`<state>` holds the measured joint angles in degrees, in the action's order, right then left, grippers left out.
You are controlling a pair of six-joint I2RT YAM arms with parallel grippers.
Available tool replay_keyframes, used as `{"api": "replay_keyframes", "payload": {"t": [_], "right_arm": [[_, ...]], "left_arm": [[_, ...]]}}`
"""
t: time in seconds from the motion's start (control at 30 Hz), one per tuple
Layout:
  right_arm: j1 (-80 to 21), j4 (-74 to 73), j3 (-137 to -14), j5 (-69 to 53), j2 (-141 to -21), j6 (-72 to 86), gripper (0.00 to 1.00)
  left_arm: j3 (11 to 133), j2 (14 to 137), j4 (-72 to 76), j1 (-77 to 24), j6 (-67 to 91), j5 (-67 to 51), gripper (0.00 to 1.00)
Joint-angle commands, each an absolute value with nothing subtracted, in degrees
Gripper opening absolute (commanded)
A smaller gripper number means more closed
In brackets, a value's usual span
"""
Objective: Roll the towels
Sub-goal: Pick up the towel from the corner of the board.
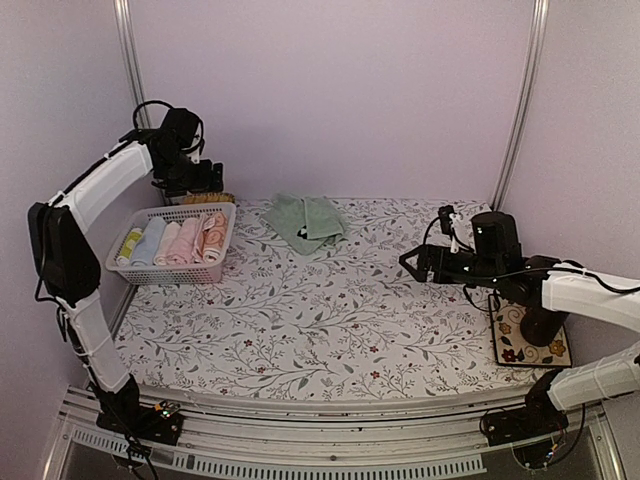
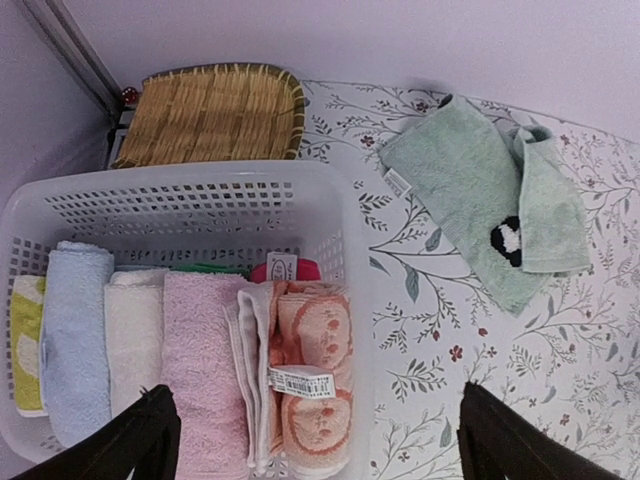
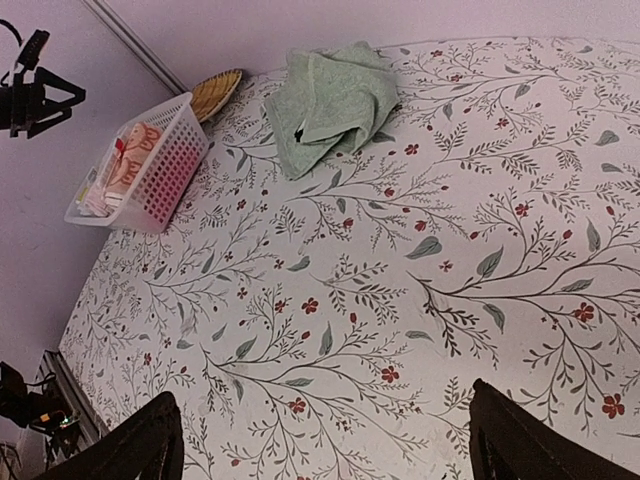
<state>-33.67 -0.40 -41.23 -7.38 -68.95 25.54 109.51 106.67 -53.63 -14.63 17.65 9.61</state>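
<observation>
A table (image 1: pixel 330 330) covered in a white cloth printed with leafy vines and small red flowers fills most of the overhead view. Two white-and-black robot arms reach in from its near edge.

The left arm bends high over the far left corner. Its left gripper (image 2: pixel 315 430) hangs above a white plastic lattice basket (image 1: pixel 170 268), with the jaws spread wide and holding nothing.

The right arm stretches low across the right side. The right gripper (image 3: pixel 330 440) hovers over bare cloth, its jaws also spread wide and empty.

The basket holds a row of rolled towels side by side: yellow-green, pale blue, cream, pink and white. The orange-salmon towel (image 2: pixel 315 380), with cream shapes and a white label, lies at the right end. In the left wrist view that roll sits below and between the two dark fingertips, not touching them.

The mint green towel (image 1: pixel 305 222) lies loosely folded, not rolled, on the far middle of the table. It is just right of the basket and well apart from both grippers. A small dark-and-white mark (image 2: pixel 508 240) shows on it.

A woven bamboo tray (image 2: pixel 210 115) sits behind the basket. A small floral mat (image 1: pixel 530 345) lies under the right arm.
</observation>
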Motion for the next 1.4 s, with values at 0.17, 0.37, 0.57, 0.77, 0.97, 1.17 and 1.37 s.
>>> {"api": "replay_keyframes", "payload": {"t": [0.17,0.37,0.57,0.77,0.97,1.17,1.37], "right_arm": [[-33.6,0.3,-40.0,-0.6,-66.3,23.9,0.99],[-33.6,0.3,-40.3,0.1,-67.9,23.8,0.99],[-33.6,0.3,-40.4,0.6,-68.7,23.9,0.99],[-33.6,0.2,-40.5,0.6,-69.2,23.8,0.99],[-33.6,-0.2,-40.6,2.5,-68.7,23.0,0.99],[-33.6,-0.7,-39.3,8.0,-68.2,24.3,0.99],[-33.5,0.2,-39.6,9.5,-68.9,24.5,0.99]], "left_arm": [[106.6,107.8,-44.3,-14.6,18.5,3.5,0.86],[106.0,111.7,-41.8,-14.9,18.5,0.0,0.54],[104.7,116.1,-40.9,-15.0,18.9,-1.1,0.35],[103.0,118.5,-41.9,-14.8,19.9,2.6,0.32],[103.4,116.1,-38.3,-15.5,19.2,3.8,0.63],[110.4,115.3,-34.5,-19.9,17.7,4.3,0.97],[116.9,123.5,-31.3,-25.4,20.2,-2.0,0.97]]}}
